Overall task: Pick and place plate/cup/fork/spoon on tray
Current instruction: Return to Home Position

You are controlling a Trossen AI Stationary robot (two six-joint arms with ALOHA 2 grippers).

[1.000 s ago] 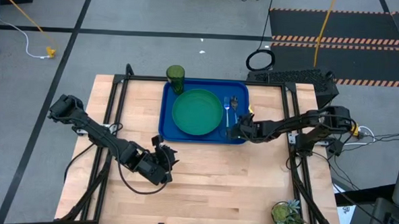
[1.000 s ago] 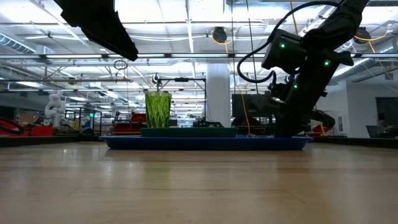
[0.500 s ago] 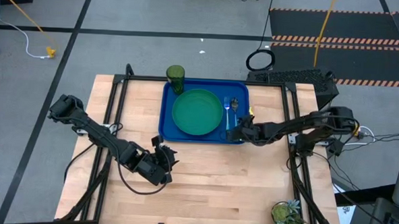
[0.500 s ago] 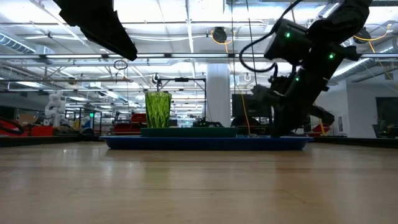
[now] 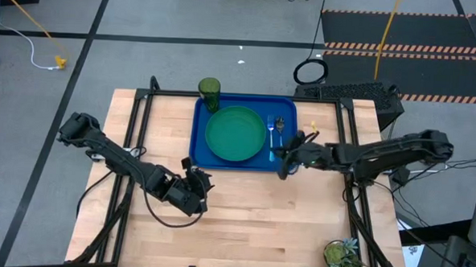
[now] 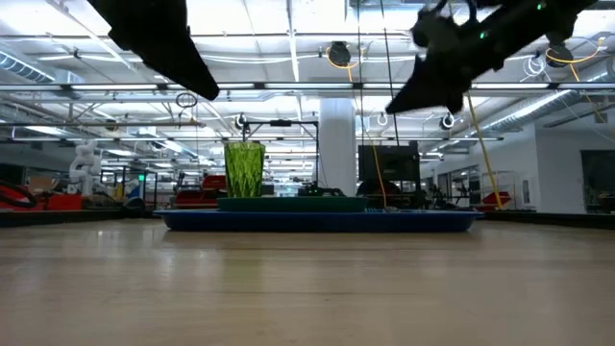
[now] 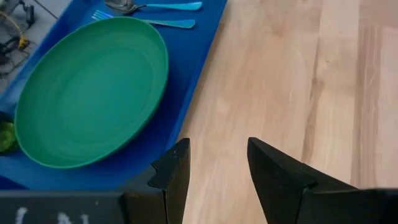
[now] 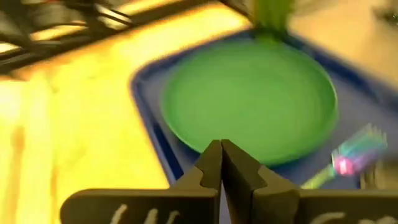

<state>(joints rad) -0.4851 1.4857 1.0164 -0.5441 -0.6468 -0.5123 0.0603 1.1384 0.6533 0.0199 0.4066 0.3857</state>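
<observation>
A big bright hall is stretching behind the wooden table (image 5: 251, 206). The tray (image 5: 199, 152) is carrying the plate (image 5: 235, 134), cup (image 5: 208, 89), fork (image 5: 270, 131) and spoon (image 5: 279, 127). The right gripper (image 5: 283, 166) is hanging pinched shut and empty above the tray; the left gripper (image 5: 197, 180) is hovering parted and empty.

Green plate (image 7: 90, 90) on blue tray (image 7: 186, 81), fork (image 7: 146, 21), spoon (image 7: 152, 5), empty parted gripper (image 7: 217, 163)
</observation>
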